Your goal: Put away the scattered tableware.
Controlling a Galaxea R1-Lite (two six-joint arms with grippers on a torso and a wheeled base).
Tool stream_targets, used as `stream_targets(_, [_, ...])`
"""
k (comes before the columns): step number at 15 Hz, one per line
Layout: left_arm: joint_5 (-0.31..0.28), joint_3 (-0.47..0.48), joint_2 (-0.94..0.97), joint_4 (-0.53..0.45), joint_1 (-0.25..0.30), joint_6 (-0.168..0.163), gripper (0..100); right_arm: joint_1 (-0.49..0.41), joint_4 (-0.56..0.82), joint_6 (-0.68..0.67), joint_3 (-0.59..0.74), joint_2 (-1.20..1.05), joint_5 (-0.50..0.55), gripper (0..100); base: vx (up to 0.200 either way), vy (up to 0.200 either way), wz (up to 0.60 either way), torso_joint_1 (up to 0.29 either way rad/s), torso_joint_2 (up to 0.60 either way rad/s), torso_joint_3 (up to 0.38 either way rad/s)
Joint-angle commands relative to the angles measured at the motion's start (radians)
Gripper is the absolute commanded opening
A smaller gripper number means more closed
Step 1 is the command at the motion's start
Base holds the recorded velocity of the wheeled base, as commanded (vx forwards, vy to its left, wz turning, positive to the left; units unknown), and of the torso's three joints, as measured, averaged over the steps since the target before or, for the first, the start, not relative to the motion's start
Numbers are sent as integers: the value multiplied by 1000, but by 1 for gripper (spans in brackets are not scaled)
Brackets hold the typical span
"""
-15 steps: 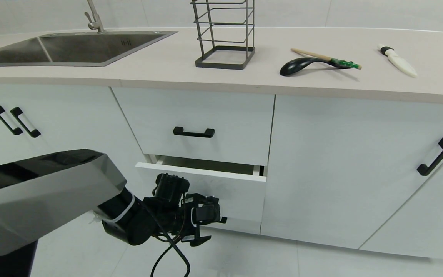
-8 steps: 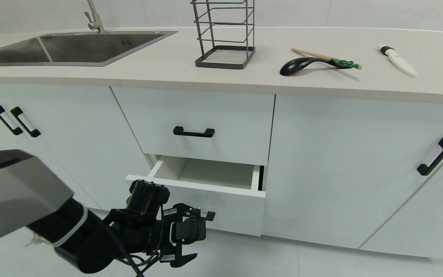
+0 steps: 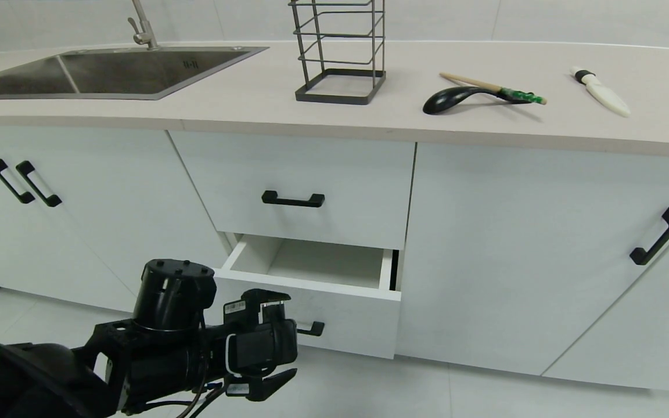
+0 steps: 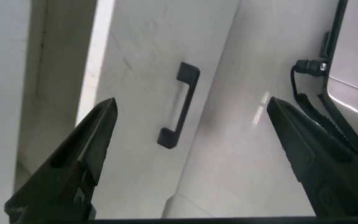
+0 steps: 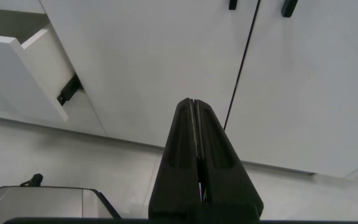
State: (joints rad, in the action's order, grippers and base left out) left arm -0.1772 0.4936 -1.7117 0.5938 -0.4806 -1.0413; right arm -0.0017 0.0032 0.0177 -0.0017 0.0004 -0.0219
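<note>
Left end effector (image 3: 289, 335) backed off drawer (image 3: 340, 316).

The tabletop (image 3: 253, 110) is smooth, matt and pale, like stone. The sink (image 3: 137, 67) is brushed steel and its tap (image 3: 141, 26) is shiny metal. The wire rack (image 3: 340, 52) is dark matt metal. The black spoon (image 3: 456, 98) is glossy plastic, and the stick (image 3: 474, 83) is bare wood. The white knife (image 3: 601, 96) looks smooth. The drawer (image 3: 311, 302) front is smooth satin white with a matt black handle (image 4: 180, 104). The left hand (image 3: 291, 334) is matt black plastic.
</note>
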Motion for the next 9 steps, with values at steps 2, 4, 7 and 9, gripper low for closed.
stream_targets(2, [2, 22, 7, 14, -4, 3, 100, 0, 0, 1, 0, 0, 0, 0, 0, 0, 0, 0, 0, 0])
stream_targets(4, [2, 51, -9, 18, -4, 3, 100, 0, 0, 1, 0, 0, -1, 0, 0, 0, 0, 0, 0, 0])
stream_targets(7, [2, 91, -65, 26, -4, 32, 100, 0, 0, 1, 0, 0, -1, 0, 0, 0, 0, 0, 0, 0])
stream_targets(9, [1, 115, -111, 52, -4, 37, 100, 0, 0, 1, 0, 0, 0, 0, 0, 0, 0, 0, 0, 0])
